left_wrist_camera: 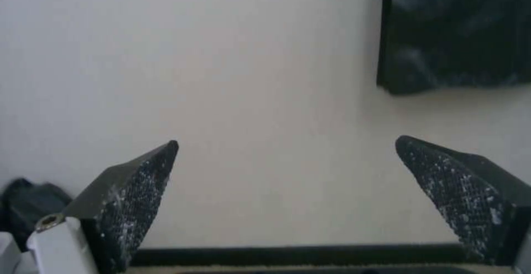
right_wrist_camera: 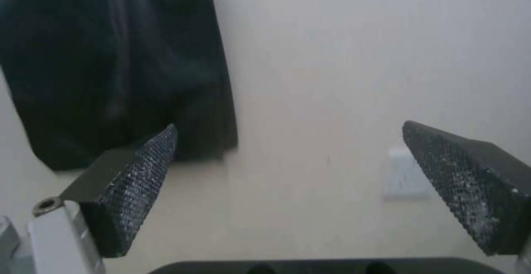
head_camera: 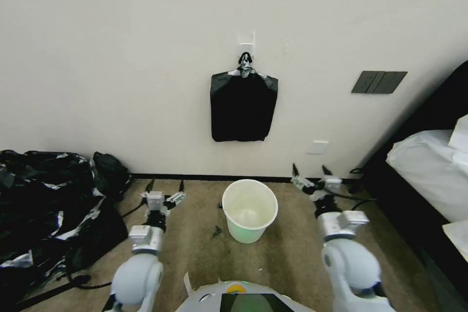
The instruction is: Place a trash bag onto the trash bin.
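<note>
The trash bin (head_camera: 247, 235), a small round white bucket, stands open on the carpet near the wall, between my two arms. The trash bags are in view. My left gripper (head_camera: 165, 186) is held low to the left of the bin, open and holding nothing; in the left wrist view the left gripper (left_wrist_camera: 286, 141) faces the bare wall. My right gripper (head_camera: 309, 171) sits to the right of the bin, also open; in the right wrist view the right gripper (right_wrist_camera: 289, 125) faces the wall too.
A flat black stack of bags (head_camera: 243, 107) hangs from a clip on the wall above the bin; the stack (left_wrist_camera: 454, 33) (right_wrist_camera: 110, 66) shows in both wrist views. A big heap of black plastic (head_camera: 44, 204) lies at the left. A bed (head_camera: 429, 170) stands at the right.
</note>
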`<state>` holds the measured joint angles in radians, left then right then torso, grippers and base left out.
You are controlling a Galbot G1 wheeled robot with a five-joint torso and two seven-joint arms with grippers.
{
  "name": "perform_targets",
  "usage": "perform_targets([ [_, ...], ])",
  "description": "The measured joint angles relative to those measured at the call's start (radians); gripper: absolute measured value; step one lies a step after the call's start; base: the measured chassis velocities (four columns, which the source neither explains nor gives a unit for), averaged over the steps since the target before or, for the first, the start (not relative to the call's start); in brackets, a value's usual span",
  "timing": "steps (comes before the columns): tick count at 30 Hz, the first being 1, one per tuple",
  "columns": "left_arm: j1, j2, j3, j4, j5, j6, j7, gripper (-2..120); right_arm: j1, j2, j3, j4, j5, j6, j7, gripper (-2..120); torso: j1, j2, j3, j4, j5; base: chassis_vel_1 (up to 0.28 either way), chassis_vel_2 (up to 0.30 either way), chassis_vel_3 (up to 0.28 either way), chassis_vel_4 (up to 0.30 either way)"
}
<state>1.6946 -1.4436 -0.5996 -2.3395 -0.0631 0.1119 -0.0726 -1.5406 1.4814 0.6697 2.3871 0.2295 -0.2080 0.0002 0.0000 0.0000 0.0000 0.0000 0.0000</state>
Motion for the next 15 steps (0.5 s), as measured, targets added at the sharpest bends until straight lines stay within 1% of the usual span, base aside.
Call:
perform_targets([
  [1, 0.014, 0.006, -0.005, -0.032, -0.007, 0.012, -0.007, 100, 0.001, -0.001, 0.007, 0.024, 0.014, -0.011, 0.0, 100, 0.0, 0.0, 0.0, 0.0, -0.0004, 0.0, 0.0, 0.0, 0.0],
  [2, 0.014, 0.006, -0.005, -0.032, -0.007, 0.012, -0.007, 100, 0.001, -0.001, 0.007, 0.024, 0.014, -0.011, 0.0, 100, 0.0, 0.0, 0.0, 0.0, -0.0004, 0.0, 0.0, 0.0, 0.0],
  [5, 0.057, 0.023, -0.021, -0.134, -0.027, 0.047, -0.029, 100, 0.001, -0.002, 0.013, 0.041, 0.025, -0.023, 0.0, 100, 0.0, 0.0, 0.0, 0.0001, 0.0002, 0.0, 0.0, 0.0, 0.0],
  [6, 0.057, 0.023, -0.021, -0.134, -0.027, 0.047, -0.029, 100, 0.001, -0.002, 0.013, 0.041, 0.025, -0.023, 0.0, 100, 0.0, 0.0, 0.0, 0.0001, 0.0002, 0.0, 0.0, 0.0, 0.0],
  [7, 0.071, 0.029, -0.026, -0.161, -0.033, 0.057, -0.036, 100, 0.001, -0.002, 0.013, 0.041, 0.025, -0.024, 0.0, 100, 0.0, 0.0, 0.0, 0.0001, 0.0004, 0.0, 0.0, 0.0, 0.0],
  [9, 0.078, 0.031, -0.028, -0.17, -0.037, 0.063, -0.039, 100, 0.001, -0.007, 0.012, 0.041, 0.031, -0.027, 0.0, 100, 0.0, 0.0, 0.0, 0.0, -0.0002, 0.0, 0.0, 0.0, 0.0],
  [12, 0.078, 0.031, -0.028, -0.171, -0.037, 0.063, -0.04, 100, -0.001, -0.018, 0.009, 0.043, 0.041, -0.034, 0.0, 100, 0.0, 0.0, 0.0, 0.0003, -0.0001, 0.0, 0.0, 0.0, 0.0],
  [13, 0.078, 0.031, -0.028, -0.171, -0.037, 0.063, -0.04, 100, -0.008, -0.045, -0.001, 0.04, 0.068, -0.046, 0.002, 100, 0.0, 0.0, 0.0, -0.0003, -0.0002, 0.0, 0.0, 0.0, 0.0],
  [15, 0.078, 0.036, -0.029, -0.171, -0.042, 0.065, -0.041, 100, -0.022, -0.108, -0.026, 0.023, 0.112, -0.07, 0.006, 100, 0.0, 0.0, 0.0, 0.0003, 0.0002, 0.0, 0.0, 0.0, 0.0],
])
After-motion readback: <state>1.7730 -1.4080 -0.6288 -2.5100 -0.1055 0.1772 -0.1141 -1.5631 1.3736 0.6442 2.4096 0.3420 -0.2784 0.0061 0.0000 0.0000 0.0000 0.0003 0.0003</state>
